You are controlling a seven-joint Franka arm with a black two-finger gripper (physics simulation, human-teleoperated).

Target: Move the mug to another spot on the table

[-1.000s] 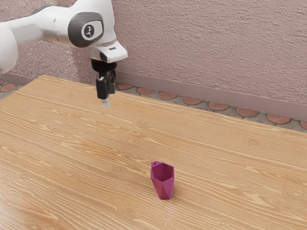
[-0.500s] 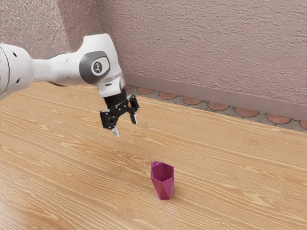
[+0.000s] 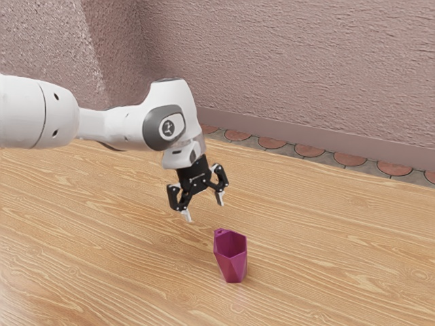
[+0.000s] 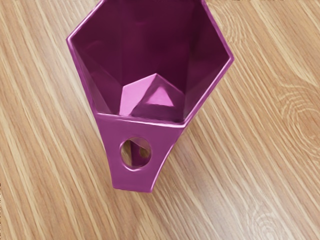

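Magenta faceted mug [image 3: 230, 255] stands upright on the wooden table [image 3: 353, 224], toward the near edge in the exterior view, nothing else close to it. Black gripper [image 3: 202, 207] hangs in the air above the mug and a little toward the exterior view's left, not touching it. Its 2 fingers [image 3: 184, 213] are spread wide with nothing between them. The white arm [image 3: 102, 125] reaches in from the exterior view's left. Wrist view looks straight down into the mug [image 4: 150, 65]: 6-sided rim, hollow interior, faceted bottom. Flat handle [image 4: 134, 157] with 1 round hole juts out from 1 side of the rim. Rough pinkish wall [image 3: 306, 61] behind the table, reddish floor tiles [image 3: 272, 143] along its base.
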